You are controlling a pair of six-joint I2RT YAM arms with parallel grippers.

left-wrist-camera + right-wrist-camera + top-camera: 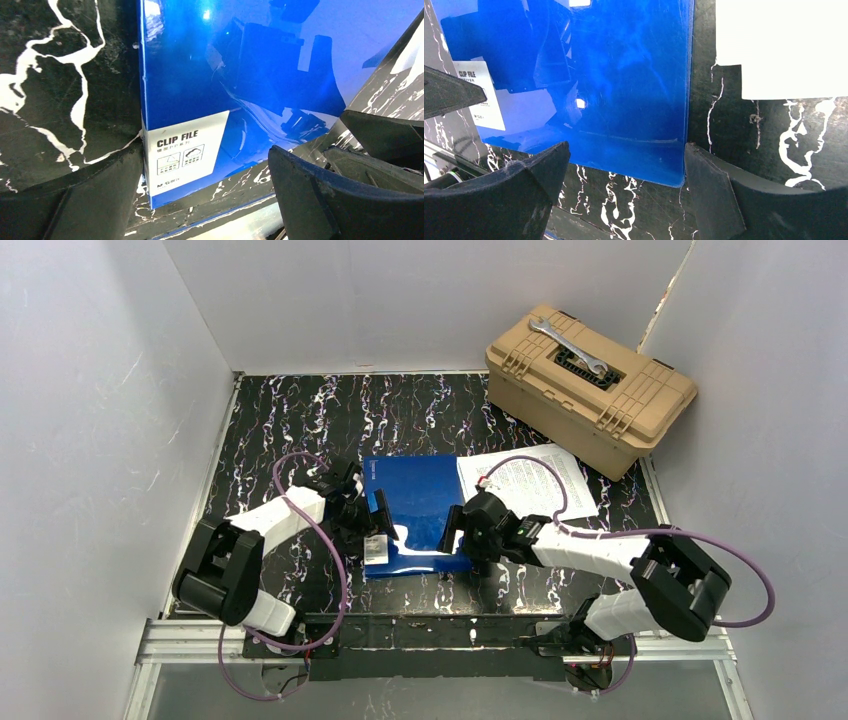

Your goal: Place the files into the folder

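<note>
The blue folder (420, 502) is laid flat and apparently shut at the centre of the table (290, 420). Its white "CLIP FILE" label (184, 154) is seen at its lower left corner in the overhead view. The files (528, 480), a few printed white sheets, are laid just to its right, slightly skewed, with a narrow strip of table showing between them and the folder. None is yet inside. A tan toolbox (590, 388) with a wrench (568, 346) on its lid is set well apart at the upper right and is judged to have no part in the job.

The left pincer (202, 165) is held wide, with its fingers set either side of the labelled corner, and nothing is gripped. The right pincer (626, 150) is likewise spread wide about the folder's lower right corner, and it is empty. Both are brought low at the folder's bottom edge. This placement is judged to be chosen so that the cover can be caught at an edge and lifted while the folder is kept from sliding. The cover must be opened before the sheets can be slid in. The glossy plastic is likely to be slippery and hard to pinch while flat on the table.
</note>
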